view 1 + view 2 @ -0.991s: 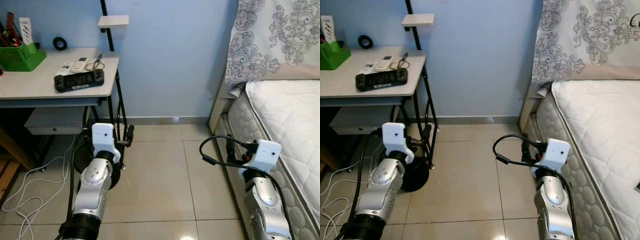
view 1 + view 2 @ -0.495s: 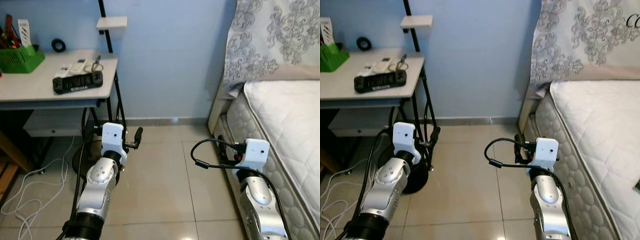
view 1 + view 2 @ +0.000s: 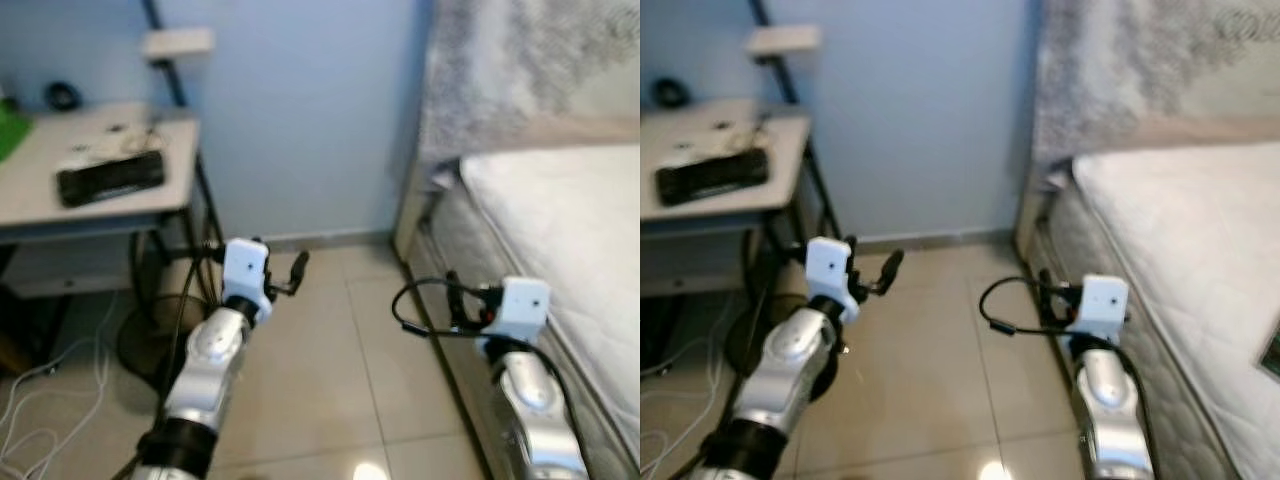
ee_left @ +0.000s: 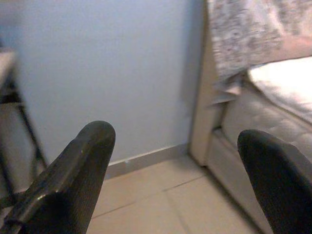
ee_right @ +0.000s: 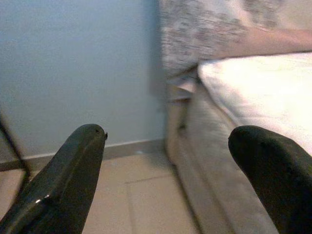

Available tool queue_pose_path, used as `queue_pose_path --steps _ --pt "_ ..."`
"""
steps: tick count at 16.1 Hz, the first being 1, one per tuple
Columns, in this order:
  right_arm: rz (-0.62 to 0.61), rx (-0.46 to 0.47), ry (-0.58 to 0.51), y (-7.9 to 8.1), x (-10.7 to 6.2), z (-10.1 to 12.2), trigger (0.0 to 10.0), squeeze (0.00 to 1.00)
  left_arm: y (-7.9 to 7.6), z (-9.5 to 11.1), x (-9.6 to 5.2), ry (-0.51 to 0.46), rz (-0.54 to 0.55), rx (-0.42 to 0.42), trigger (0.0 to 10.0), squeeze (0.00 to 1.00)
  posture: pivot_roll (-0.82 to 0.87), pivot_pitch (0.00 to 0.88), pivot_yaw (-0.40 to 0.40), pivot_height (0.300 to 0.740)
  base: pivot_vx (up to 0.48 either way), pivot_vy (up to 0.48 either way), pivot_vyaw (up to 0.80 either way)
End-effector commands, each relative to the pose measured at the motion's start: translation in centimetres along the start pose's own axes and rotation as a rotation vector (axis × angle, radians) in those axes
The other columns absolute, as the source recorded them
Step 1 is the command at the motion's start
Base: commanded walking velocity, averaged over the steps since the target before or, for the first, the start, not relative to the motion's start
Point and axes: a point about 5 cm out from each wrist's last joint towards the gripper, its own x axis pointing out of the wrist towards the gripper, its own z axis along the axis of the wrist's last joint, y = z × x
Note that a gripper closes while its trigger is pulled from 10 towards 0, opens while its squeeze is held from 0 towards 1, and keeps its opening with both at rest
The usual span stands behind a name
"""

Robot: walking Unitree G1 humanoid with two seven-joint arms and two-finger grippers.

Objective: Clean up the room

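The room to be tidied is seen in a blurred head view, and nothing is held by either arm. The left gripper [image 4: 175, 190] is raised over the tiled floor [image 3: 320, 390] in front of the desk, its two black fingers [image 4: 68, 180] spread wide apart with only wall and floor between them. The right gripper [image 5: 165, 180] is held out low beside the bed, and its fingers [image 5: 63, 175] are likewise parted, with nothing between them. A black cable [image 3: 420, 312] is looped off the right wrist.

On the robot's left, a grey desk [image 3: 90, 195] on black legs is set against the pale blue wall [image 3: 300, 110]. A black, flat, elongated device [image 3: 108, 178] is laid on the desktop; what it is cannot be told through the blur. Small pale items lie just behind it, too smeared to name. A dark ring-shaped object [image 3: 62, 95] is seen near the back of the desk. A small white shelf [image 3: 178, 42] is fixed on a black pole above the desk's corner.

White cords [image 3: 30, 400] are trailed across the floor under the desk, near a dark round base [image 3: 140, 345].

On the right, a bed with a white quilted mattress [image 3: 560, 210] is pushed into the corner, and a patterned grey-and-white fabric [image 3: 520, 70] is hung at its head.
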Motion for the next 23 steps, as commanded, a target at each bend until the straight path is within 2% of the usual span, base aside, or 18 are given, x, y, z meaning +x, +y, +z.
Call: queue_pose_path --steps 1,14,23 --pt "0.002 0.000 -0.001 0.2 -0.3 -0.2 10.0 0.00 -0.1 0.0 0.0 0.001 -0.017 0.009 10.0 0.00 -0.04 0.000 0.036 0.740 0.000 0.000 -0.54" --pt "-0.056 0.019 -0.004 -0.7 -0.5 -0.2 10.0 0.00 -0.6 0.2 0.2 -0.012 -0.093 0.024 10.0 0.00 -0.05 0.000 0.039 0.740 0.000 0.000 -0.55" --pt "-0.070 0.024 -0.007 -0.9 -0.3 -0.2 10.0 0.00 -1.2 0.3 0.6 -0.014 -0.143 0.020 10.0 0.00 -0.05 0.000 0.044 0.740 0.000 0.480 -0.56"
